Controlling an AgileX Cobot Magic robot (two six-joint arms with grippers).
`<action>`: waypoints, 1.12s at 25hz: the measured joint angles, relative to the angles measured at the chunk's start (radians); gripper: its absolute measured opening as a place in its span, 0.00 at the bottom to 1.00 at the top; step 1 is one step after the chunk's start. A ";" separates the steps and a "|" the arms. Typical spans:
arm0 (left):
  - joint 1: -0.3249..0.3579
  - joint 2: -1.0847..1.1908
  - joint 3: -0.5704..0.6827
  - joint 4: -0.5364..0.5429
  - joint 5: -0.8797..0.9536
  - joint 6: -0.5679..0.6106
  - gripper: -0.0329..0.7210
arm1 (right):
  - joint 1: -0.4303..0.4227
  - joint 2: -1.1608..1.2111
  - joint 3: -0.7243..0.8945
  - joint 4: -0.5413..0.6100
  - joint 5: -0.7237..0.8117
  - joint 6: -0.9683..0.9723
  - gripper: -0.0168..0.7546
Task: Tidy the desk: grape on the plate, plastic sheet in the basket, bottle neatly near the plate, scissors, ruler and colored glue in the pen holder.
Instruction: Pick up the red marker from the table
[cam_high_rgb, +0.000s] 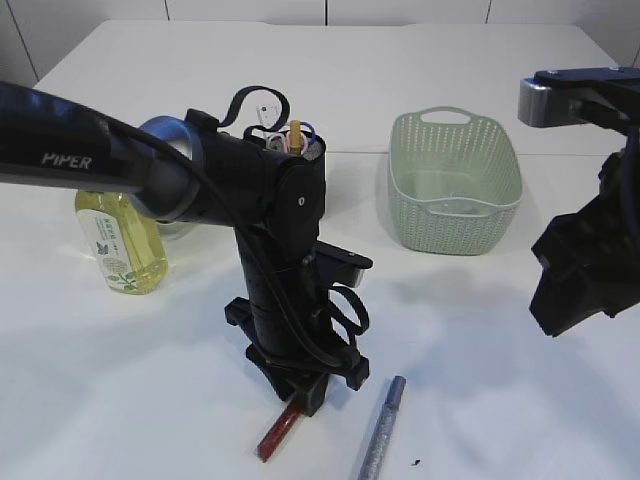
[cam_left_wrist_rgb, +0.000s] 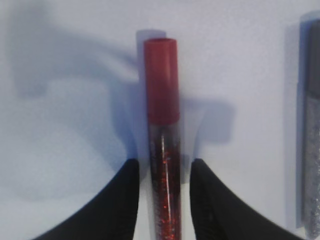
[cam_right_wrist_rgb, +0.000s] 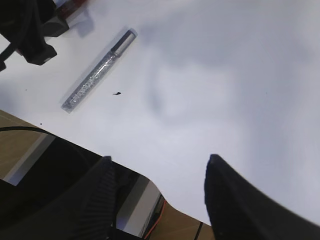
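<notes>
The red glue tube (cam_left_wrist_rgb: 163, 145) is seen lying flat on the white desk (cam_high_rgb: 480, 330), near the front edge, with its red cap pointing away from the left wrist camera. The left pincer (cam_left_wrist_rgb: 164, 200) is lowered over it, one finger on each side of the clear glitter-filled barrel; a narrow gap shows on both sides, so the tube is straddled but not yet gripped. A silver glue tube (cam_high_rgb: 382, 428) lies just beside it to the right, apart from it.

The right pincer (cam_right_wrist_rgb: 160, 200) is held spread above bare desk, with nothing between its fingers.

The pen holder (cam_high_rgb: 290, 145) stands behind the left arm, already holding several items. The green basket (cam_high_rgb: 455, 185) sits to its right, and the bottle (cam_high_rgb: 120, 240) of yellow liquid stands at the left.

The tube is judged to be light, stiff and slender, with a smooth round plastic wall that may roll or slip sideways under uneven pressure. A hold across the middle of the barrel, below the cap, is judged best, since the tube would stay balanced when lifted and tipped upright for the holder. Only a modest squeeze should be needed.
</notes>
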 joint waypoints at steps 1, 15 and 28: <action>0.000 0.000 0.000 0.000 0.000 0.000 0.38 | 0.000 0.000 0.000 0.000 0.000 0.000 0.60; 0.000 0.002 0.000 0.002 0.000 0.000 0.13 | 0.000 0.000 0.000 0.000 0.000 0.000 0.60; 0.000 -0.102 0.000 0.036 0.031 -0.008 0.12 | 0.000 0.000 0.000 0.000 0.000 0.000 0.60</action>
